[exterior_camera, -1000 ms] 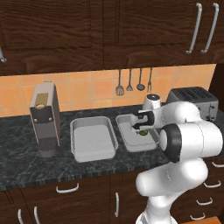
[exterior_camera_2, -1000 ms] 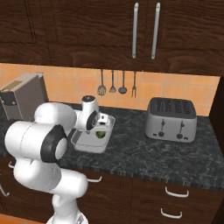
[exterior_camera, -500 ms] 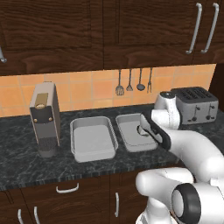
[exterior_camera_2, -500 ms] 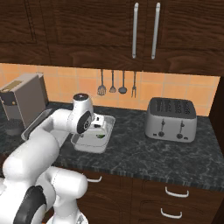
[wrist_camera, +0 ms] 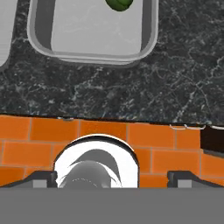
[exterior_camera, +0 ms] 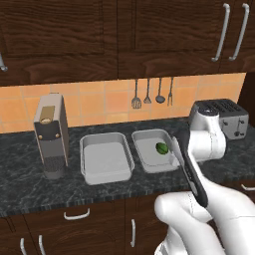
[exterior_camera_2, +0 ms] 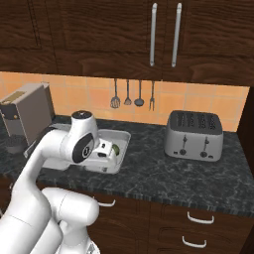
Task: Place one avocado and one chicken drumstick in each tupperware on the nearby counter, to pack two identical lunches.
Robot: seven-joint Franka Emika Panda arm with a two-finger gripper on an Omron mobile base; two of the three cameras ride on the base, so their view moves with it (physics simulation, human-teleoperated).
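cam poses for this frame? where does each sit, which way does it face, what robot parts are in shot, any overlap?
Left base view: behind the arm on its left, facing forward and down at the counter; arm at lower right.
Right base view: behind on its right, same counter, toaster; arm at lower left.
Hand view: on the hand, looking down past the counter edge to the orange floor; open pincer tips at the bottom.
Shared: all three show the tupperware holding the avocado.

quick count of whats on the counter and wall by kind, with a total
tupperware: 2, the left tupperware and the right tupperware
avocado: 1, in the right one
coffee machine: 1
toaster: 1
hanging utensils: 4
total: 9
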